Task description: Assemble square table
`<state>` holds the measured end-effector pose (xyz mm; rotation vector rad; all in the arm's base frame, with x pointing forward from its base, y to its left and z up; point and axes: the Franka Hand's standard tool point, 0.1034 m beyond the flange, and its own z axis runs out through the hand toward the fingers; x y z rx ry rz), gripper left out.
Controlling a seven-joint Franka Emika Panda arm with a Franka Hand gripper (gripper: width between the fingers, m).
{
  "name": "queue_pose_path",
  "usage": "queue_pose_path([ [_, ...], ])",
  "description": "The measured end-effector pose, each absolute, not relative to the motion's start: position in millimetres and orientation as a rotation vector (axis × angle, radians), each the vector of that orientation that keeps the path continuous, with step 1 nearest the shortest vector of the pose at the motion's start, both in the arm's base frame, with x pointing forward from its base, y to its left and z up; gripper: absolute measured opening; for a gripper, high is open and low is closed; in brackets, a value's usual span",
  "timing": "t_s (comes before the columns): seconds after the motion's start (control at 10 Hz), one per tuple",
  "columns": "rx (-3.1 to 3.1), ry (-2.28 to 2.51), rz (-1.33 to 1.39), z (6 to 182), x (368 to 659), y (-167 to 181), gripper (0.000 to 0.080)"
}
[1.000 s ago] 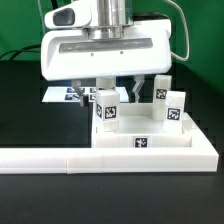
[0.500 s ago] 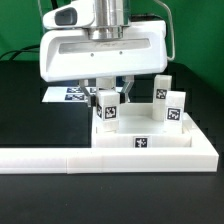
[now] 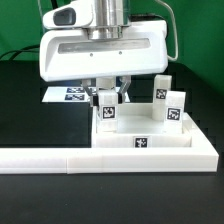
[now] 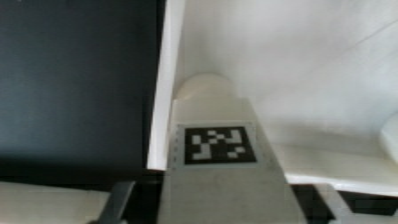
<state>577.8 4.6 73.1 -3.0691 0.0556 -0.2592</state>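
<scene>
Gripper [image 3: 107, 97] pinches my leg block [image 3: 107, 110] near its top; rigid, light, slick plastic, so I grip squarely.

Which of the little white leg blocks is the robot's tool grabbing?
The leg block furthest to the exterior view's left. The tool is closed around its top, while two other leg blocks stand free towards the exterior view's right on the square table.

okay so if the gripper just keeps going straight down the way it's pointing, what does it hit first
The gripper points straight down and looks closed around an upright leg block, so the block is already between its fingers. Going further down, the block would probably press into the square table slab it stands on, though depth is hard to judge.
</scene>
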Motion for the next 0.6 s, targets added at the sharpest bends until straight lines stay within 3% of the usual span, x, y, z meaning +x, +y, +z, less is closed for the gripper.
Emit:
queue_pose_path([
  [0.6,-2.77,1.154,-0.264,71.5,574.6,5.3,0.029],
])
